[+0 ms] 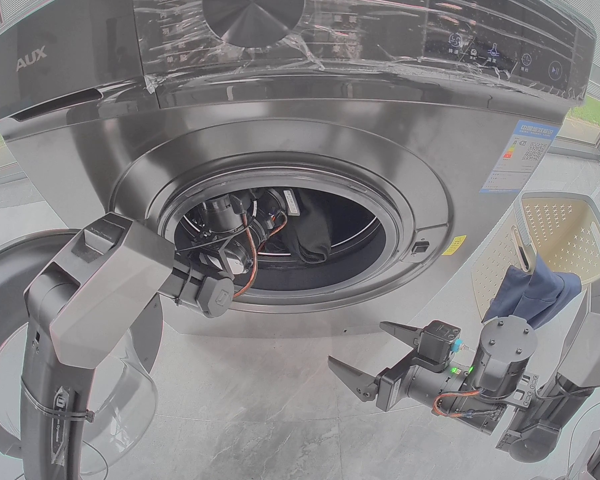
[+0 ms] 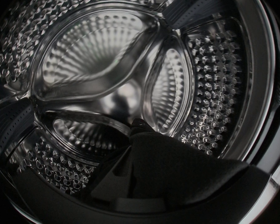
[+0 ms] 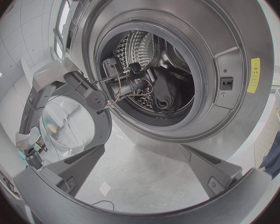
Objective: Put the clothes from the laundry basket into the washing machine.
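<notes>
Clothes: one black garment (image 3: 165, 91) in left hand (image 3: 154, 78)'s grip, one blue garment (image 1: 533, 295) on basket (image 1: 567, 225); right hand (image 1: 357, 343) spread, empty.

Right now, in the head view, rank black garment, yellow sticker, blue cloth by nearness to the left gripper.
1. Black garment: held by the left gripper.
2. Yellow sticker: right of the washer opening.
3. Blue cloth: far right, on the basket.

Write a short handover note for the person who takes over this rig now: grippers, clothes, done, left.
Left gripper: inside the washing machine drum, dark garment hanging from it; grip hidden by cloth.
Right gripper: open, empty, low before the machine, beside the laundry basket.
Blue garment drapes over the basket's rim.
Done: door open, dark garment in the drum mouth.
To do: drop it, then load the blue garment.
</notes>
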